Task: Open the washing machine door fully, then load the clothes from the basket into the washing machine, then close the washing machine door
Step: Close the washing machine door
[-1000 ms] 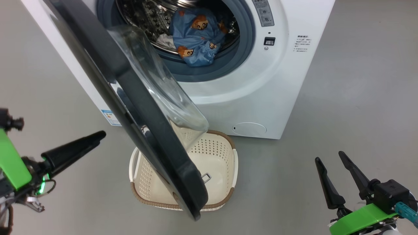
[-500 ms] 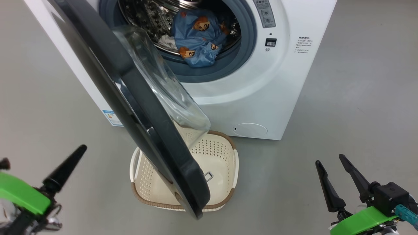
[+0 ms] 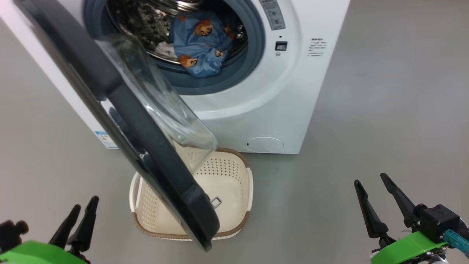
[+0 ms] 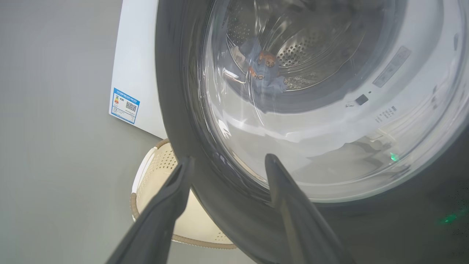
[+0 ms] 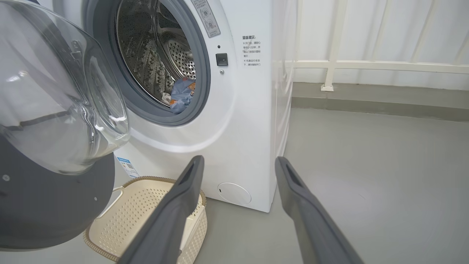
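The white washing machine [image 3: 278,102] stands with its black washing machine door [image 3: 121,110] swung out about halfway, over the basket [image 3: 234,172]. Light blue bear-print clothes [image 3: 199,44] lie in the steel drum. The cream basket's floor looks bare where it shows. At the lower left my left gripper [image 3: 86,202] is open, apart from the door's outer face. In the left wrist view, the left gripper [image 4: 229,157] points at the door [image 4: 176,110], with the clothes [image 4: 263,69] seen through the glass. My right gripper [image 3: 370,178] is open at the lower right, holding nothing.
Bare grey floor lies to the left and right of the machine. A blue label sticker [image 4: 125,105] is low on the machine's side. A white railing [image 5: 366,66] and a wall run behind the machine on the right. A round flap [image 3: 264,144] sits low on the front.
My left gripper has dropped from mid-left to the lower left corner and turned its fingers upward. The camera has shifted, sliding the scene left. Door and right gripper have not moved.
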